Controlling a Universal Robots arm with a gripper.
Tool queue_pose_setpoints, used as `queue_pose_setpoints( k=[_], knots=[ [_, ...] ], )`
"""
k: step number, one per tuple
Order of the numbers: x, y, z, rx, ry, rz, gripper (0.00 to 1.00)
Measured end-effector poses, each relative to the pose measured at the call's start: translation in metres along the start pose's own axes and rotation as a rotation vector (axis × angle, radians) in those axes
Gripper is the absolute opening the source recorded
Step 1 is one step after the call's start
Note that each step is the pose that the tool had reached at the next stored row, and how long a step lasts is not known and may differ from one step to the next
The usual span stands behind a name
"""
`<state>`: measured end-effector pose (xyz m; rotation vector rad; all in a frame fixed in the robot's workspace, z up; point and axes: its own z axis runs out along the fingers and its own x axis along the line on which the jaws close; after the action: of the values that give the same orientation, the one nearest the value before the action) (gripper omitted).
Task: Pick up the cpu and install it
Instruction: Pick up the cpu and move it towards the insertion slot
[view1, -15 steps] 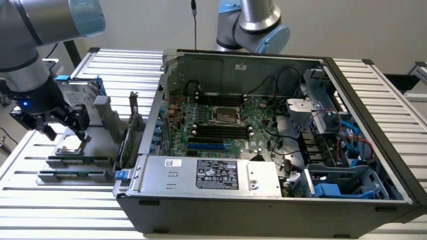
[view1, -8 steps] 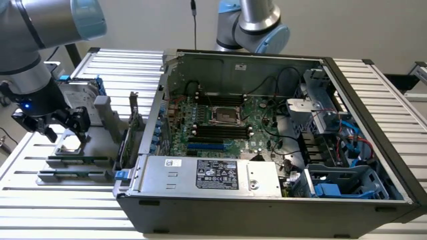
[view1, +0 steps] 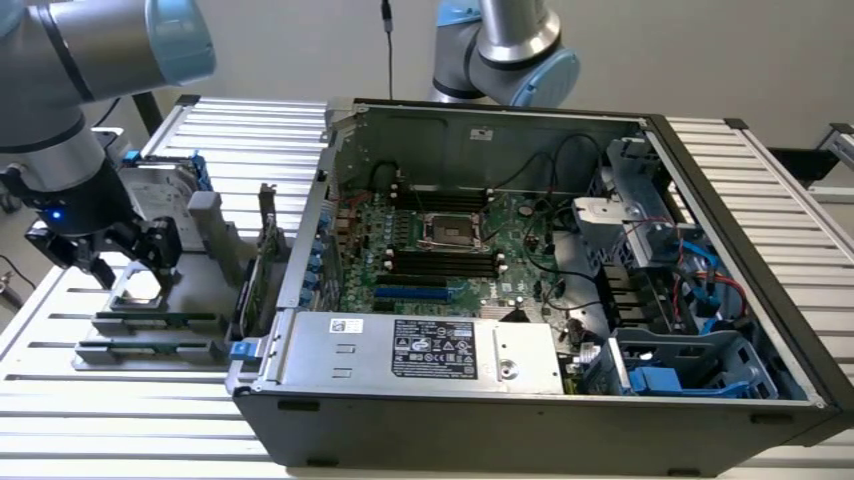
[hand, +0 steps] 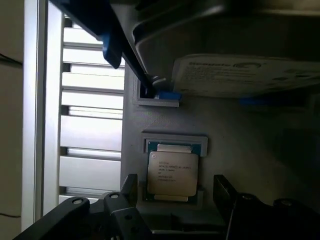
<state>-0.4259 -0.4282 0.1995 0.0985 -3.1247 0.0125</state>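
Black tool (hand: 175, 186) hovers wide open over the small flat silvery square cpu (hand: 172, 172); best kept centred and level, gripping opposite edges squarely.

A robotics lab, this. An opened computer case (view1: 534, 425) lies on a slatted aluminium bench (view1: 120, 420), and industrial robot arms (view1: 60, 110) stand over it.
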Motion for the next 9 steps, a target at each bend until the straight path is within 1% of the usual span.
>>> queue_pose_setpoints(
  k=[3,9],
  knots=[
    [-0.0001,0.0008,0.0011,0.0035,0.0002,0.002,0.71],
    [-0.0002,0.0033,0.0022,0.0063,0.0003,0.008,0.71]
  ],
)
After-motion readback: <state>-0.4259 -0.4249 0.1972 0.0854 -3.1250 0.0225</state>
